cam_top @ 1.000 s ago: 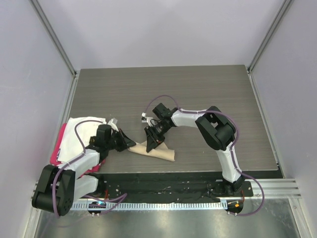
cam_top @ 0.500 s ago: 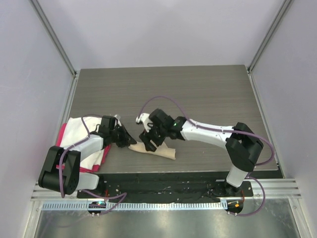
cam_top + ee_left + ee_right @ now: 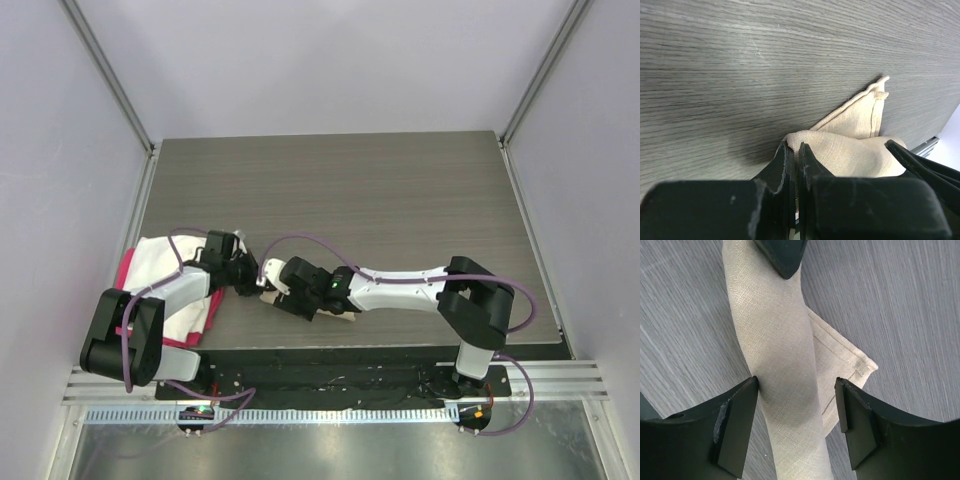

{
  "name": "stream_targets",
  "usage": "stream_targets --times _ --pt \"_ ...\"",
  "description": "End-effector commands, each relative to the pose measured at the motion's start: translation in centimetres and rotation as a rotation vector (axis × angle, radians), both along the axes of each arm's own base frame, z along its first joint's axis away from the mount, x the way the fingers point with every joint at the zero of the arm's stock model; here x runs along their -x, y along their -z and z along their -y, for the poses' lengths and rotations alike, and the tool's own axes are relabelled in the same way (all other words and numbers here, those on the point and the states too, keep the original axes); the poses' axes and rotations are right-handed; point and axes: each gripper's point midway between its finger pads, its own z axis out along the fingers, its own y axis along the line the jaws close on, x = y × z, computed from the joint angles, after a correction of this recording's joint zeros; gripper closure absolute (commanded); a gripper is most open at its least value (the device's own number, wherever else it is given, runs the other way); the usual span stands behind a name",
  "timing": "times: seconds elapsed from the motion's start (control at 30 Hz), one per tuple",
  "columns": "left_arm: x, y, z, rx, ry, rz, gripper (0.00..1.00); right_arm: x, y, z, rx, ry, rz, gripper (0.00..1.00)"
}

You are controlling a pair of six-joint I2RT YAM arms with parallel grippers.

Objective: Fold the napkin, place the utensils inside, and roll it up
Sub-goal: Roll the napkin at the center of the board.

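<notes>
The beige napkin (image 3: 780, 355) lies rolled into a long strip near the table's front edge, with a flat corner sticking out beside it (image 3: 860, 112). In the top view only its ends show (image 3: 342, 313). My left gripper (image 3: 794, 146) is shut on one end of the roll, low on the table (image 3: 251, 282). My right gripper (image 3: 797, 387) is open and straddles the roll just beside the left one (image 3: 282, 291); its left finger (image 3: 737, 415) touches the cloth. The left gripper's tip shows at the top of the right wrist view. The spoon is hidden.
A white cloth (image 3: 165, 258) lies over a pink-red cloth (image 3: 124, 277) at the table's left edge, under my left arm. The black base rail (image 3: 330, 375) runs just in front of the napkin. The dark wood table (image 3: 400, 190) extends behind.
My right arm has stretched out and its gripper has turned in place, right beside my left gripper. The left gripper has shifted slightly and keeps its hold.
</notes>
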Motion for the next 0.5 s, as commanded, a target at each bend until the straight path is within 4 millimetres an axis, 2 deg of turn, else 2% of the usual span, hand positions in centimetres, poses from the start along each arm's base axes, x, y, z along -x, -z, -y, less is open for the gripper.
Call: stream_targets --times 0.0,0.27,0.4,0.47 --pt "0.0 -0.3 0.1 -0.004 0.031 -0.006 1.00 -0.2 0.5 -0.8 0.001 -0.032 0.033 0.30" --pt "-0.1 -0.4 0.1 -0.009 0.034 -0.002 1.00 1.4 2.4 -0.5 0.003 -0.043 -0.092 0.35" --pt "-0.2 -0.7 0.2 -0.003 0.044 0.013 1.00 1.2 4.0 0.6 -0.004 0.001 -0.210 0.48" --pt "-0.4 -1.1 0.4 0.005 0.051 0.030 1.00 1.8 4.5 0.9 -0.013 -0.008 -0.295 0.54"
